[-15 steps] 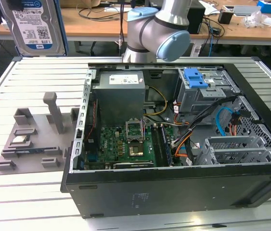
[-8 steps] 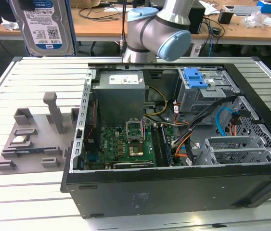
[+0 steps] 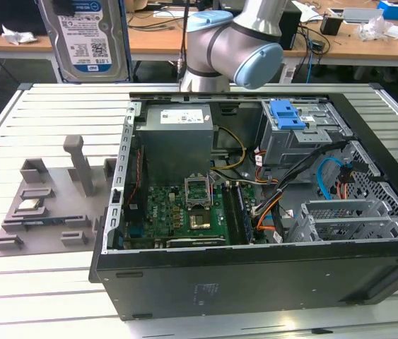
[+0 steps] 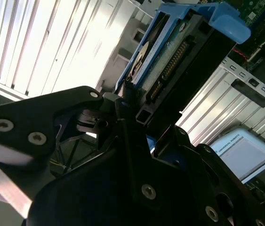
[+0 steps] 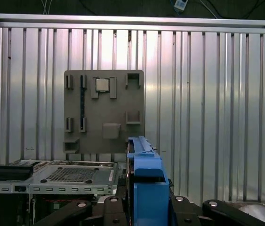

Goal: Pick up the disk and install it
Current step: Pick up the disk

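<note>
The jaws are clenched on the disk (image 4: 179, 56): in the second wrist view their black links close on one short end of it, and the connector edge and blue carrier run away from them.

In the exterior view the disk (image 3: 85, 39) hangs high at the exterior view's left, above the far part of the slatted metal counter (image 3: 43, 113) and touching nothing below. There is free air around it. The arm (image 3: 234, 42) stands beside it, behind the open computer case (image 3: 255, 282).

The disk is a silver drive with a white-and-blue label in a blue carrier. In the exterior view the label faces the camera and the long axis stands about upright, with the top cut off by the frame. In the first wrist view the disk (image 5: 146, 183) appears edge-on, a narrow blue strip pointing away from the jaws toward the counter (image 5: 207, 94).

Below it lies a grey fixture plate (image 5: 118, 106) carrying a small square chip (image 5: 102, 84), with the rim of the case (image 5: 61, 175) just beside it.

Inside the case, a drive cage with a blue clip (image 3: 287, 113) sits at the far corner on the exterior view's right, well apart from the disk. Cables and boards crowd the space in front of the cage.
</note>
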Available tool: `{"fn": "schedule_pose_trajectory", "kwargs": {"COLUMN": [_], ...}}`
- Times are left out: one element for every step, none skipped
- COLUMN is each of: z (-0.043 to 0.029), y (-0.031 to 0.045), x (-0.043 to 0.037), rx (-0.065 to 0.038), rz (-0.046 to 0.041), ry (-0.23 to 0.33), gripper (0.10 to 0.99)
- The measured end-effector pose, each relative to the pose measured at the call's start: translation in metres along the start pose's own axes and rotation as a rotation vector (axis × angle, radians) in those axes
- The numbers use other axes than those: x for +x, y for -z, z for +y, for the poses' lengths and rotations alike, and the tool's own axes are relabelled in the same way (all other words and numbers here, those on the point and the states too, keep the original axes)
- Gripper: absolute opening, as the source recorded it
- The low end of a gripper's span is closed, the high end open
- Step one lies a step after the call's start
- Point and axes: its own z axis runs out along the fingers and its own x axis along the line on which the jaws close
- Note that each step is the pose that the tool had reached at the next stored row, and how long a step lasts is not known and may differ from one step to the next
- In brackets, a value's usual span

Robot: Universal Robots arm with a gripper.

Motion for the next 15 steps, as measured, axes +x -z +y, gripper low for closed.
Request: {"fn": "schedule_pose_trajectory", "kwargs": {"z": [-0.0027,-0.0057,-0.0101,-0.0127,-0.0153,-0.02,-0.0256,-0.0307,-0.0362,-0.0413,-0.0454,-0.0495,-0.0521,-0.0557,-0.0603], "y": [0.0,0.0001,0.0002,0.0002,0.0003,0.0004,0.0004,0.0005,0.0006,0.0008,0.0008,0.0009,0.0009,0.001,0.0011], "x": [0.0,-0.0001,-0.0001,0.0,-0.0001,0.0,-0.0001,-0.0001,-0.0002,-0.0003,-0.0003,-0.0003,-0.0003,-0.0003,-0.0004], "rx": [0.0,0.0,0.0,0.0,0.0,0.0,0.0,0.0,0.0,0.0,0.0,0.0,0.0,0.0,0.0], "rz": [0.0,0.0,-0.0001,0.0,0.0,0.0,0.0,0.0,-0.0001,0.0,0.0,0.0,0.0,0.0,0.0], "ry": [0.0,0.0,0.0,0.0,0.0,0.0,0.0,0.0,0.0,0.0,0.0,0.0,0.0,0.0,0.0], "gripper": [0.365,0.365,0.365,0.365,0.365,0.365,0.365,0.365,0.365,0.365,0.365,0.365,0.365,0.365,0.365]}}
